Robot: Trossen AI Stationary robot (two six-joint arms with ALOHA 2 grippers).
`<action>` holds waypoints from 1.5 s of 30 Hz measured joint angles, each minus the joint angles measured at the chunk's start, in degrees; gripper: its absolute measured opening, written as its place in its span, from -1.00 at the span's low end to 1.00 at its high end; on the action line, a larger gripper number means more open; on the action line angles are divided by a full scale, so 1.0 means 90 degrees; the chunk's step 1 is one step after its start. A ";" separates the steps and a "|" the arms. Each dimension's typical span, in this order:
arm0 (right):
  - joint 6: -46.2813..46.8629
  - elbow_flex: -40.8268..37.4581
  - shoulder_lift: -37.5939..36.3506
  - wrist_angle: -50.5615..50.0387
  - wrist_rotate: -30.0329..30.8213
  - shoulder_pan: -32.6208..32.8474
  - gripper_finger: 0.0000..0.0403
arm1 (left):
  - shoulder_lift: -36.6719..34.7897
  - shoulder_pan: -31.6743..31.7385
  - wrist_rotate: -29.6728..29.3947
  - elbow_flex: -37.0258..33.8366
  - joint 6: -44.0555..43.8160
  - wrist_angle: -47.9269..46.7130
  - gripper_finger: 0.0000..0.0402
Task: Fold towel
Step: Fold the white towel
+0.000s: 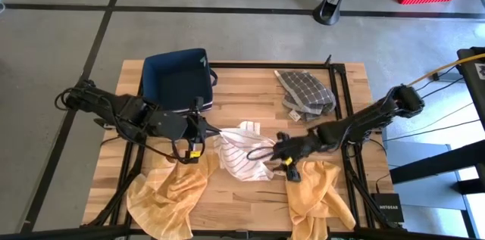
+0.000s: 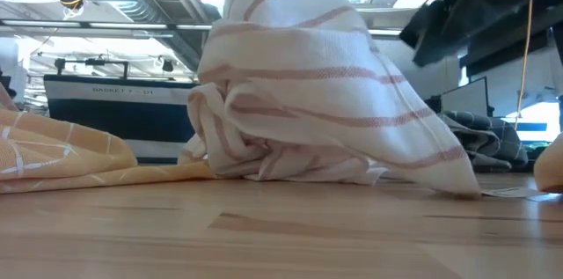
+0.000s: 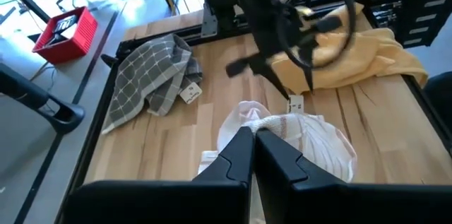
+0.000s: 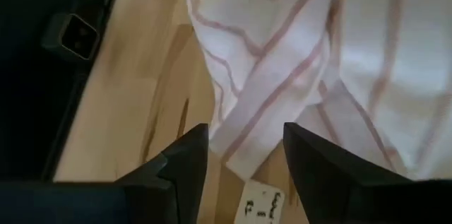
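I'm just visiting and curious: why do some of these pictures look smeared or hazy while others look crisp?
High view: evenly lit and sharp across the table. Low view: the striped towel sits so close that it looks soft, with bright ceiling lights behind. Left wrist view: the other arm is smeared by motion. Right wrist view: the towel's stripes are blurred.

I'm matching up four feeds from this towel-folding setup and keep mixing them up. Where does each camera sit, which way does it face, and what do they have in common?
High view: above the table, facing down at a slant; both arms show, with the left gripper and right gripper at the striped towel.
Low view: at tabletop height, facing level across; a dark arm part shows at upper right.
Left wrist view: on the left arm, past its shut fingers.
Right wrist view: on the right arm, past its open fingers.
All four share the striped towel; the high and left wrist views also share the grey checked cloth.
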 joint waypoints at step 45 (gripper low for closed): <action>-0.0870 0.2592 -0.0580 -0.3808 0.4367 0.1112 -0.97 | -0.0027 0.0095 -0.1774 0.0915 0.1568 0.0670 -0.96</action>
